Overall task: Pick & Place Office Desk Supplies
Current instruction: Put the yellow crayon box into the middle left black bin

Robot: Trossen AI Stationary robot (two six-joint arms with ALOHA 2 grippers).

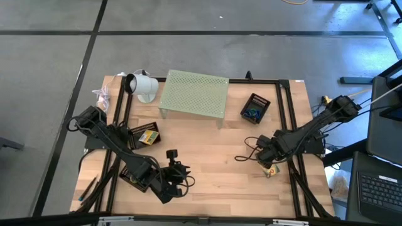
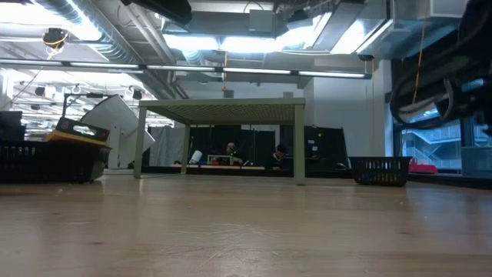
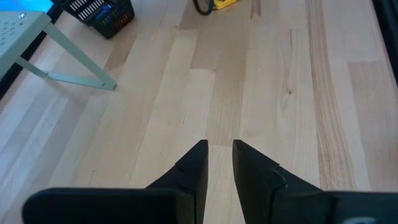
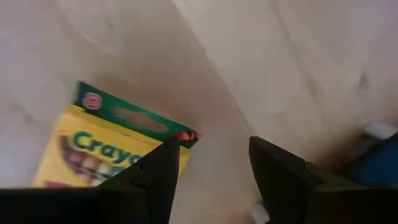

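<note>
The right gripper (image 4: 208, 171) stands parted and empty just beside the crayon box (image 4: 102, 146), which lies flat on the bench (image 1: 213, 157). The left gripper (image 3: 219, 163), well apart from that box, holds nothing, fingers narrowly gapped.

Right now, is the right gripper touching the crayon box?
Cannot tell. In the right wrist view one finger overlaps the crayon box; the right gripper stands open, with no gap or contact plain.

Table (image 1: 213, 157): pale wood boards, smooth, matt, visible grain. Riser (image 1: 193, 93): pale green perforated sheet, apparently painted metal, matt. Crayon box (image 4: 99, 149): printed yellow-and-green card, slightly glossy. Basket (image 1: 255, 107): black mesh, material unclear. Right gripper (image 4: 211, 171) fingers: dark, matt, plastic-like.
</note>
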